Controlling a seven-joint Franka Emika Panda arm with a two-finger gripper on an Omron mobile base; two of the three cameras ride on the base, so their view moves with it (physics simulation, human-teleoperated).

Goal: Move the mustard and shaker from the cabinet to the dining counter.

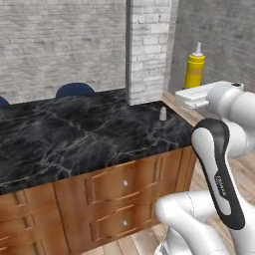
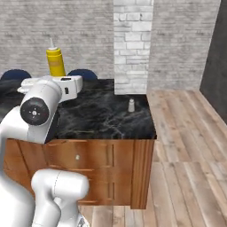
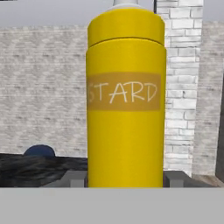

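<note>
Nearest the base, the white arm's gripper [image 3: 125,177] grasps the mustard [image 3: 126,100] upright, its jaws pressed against the bottle's lower sides; the yellow bottle stands up above the hand over the dining counter [image 1: 74,139]. Farther on, the shaker [image 1: 162,114] stands upright on the black marble near the counter's end, just before the white brick pillar [image 1: 149,47]. Two dark blue chair backs [image 1: 74,90] rise behind the far edge.

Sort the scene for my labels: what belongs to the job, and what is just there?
Job: mustard, held upright between the fingers; shaker, standing on the dining counter.
Just there: brick pillar; blue chair backs; wooden drawers.
</note>
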